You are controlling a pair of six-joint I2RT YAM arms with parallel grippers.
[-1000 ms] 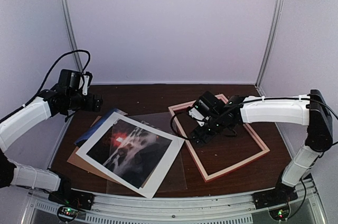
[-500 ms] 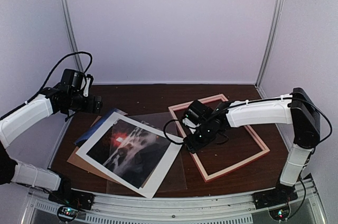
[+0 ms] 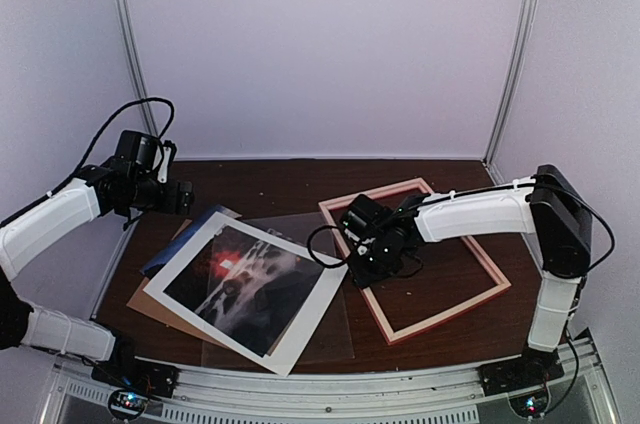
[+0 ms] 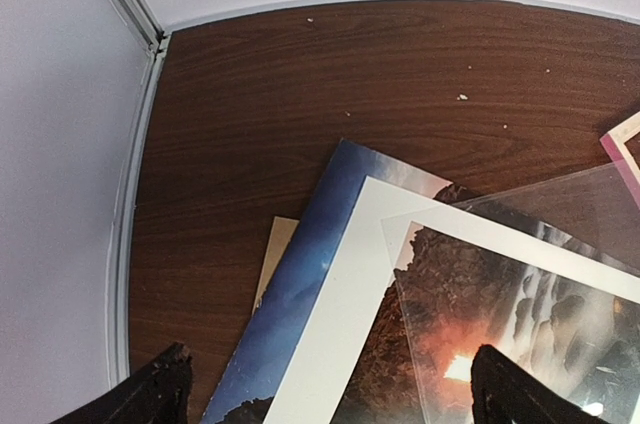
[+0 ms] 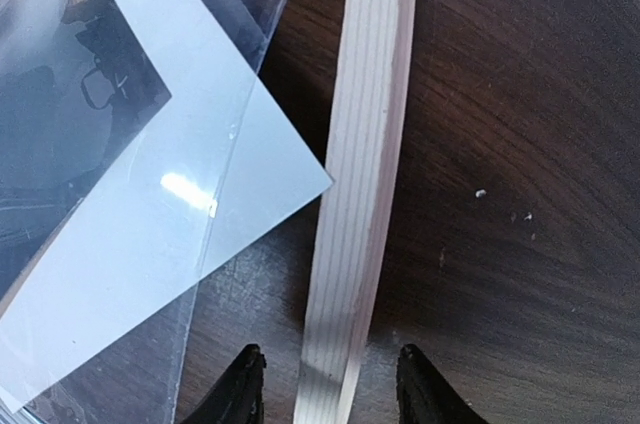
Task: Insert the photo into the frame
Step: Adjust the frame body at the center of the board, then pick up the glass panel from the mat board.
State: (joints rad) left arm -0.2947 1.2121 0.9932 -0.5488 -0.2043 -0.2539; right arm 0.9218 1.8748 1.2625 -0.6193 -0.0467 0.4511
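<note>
1. Pink-rimmed rectangular picture frame [image 3: 440,317] lies flat on the right half of the dark wooden table [image 3: 270,182] in the top view, with only bare tabletop inside it. The photo [image 3: 240,289], a dark print of rocks and water with a red-orange glow, sits well outside it on a pile to the left. It is bordered by a white mat sheet [image 3: 300,329] and rests over a brown cardboard board [image 3: 150,306]. The right gripper [image 3: 358,269] is down at the frame's left rail. The left gripper [image 3: 180,196] hangs above the table's far left.

2. From the left wrist, the left gripper [image 4: 330,389] is spread wide and holds nothing. Below it the photo [image 4: 470,294] lies partly under a clear plastic sheet [image 4: 560,214], beside a blue print [image 4: 310,274].

3. From the right wrist, the right gripper [image 5: 330,389] straddles the frame's pale wood rail [image 5: 365,144]. Its jaws stand at a middling gap with space on both sides, so nothing is gripped. The mat's corner [image 5: 250,184] ends just beside the rail.

4. By my judgement nothing is done yet: the frame is empty, and the photo has yet to be lifted off the pile and seated inside it.
</note>
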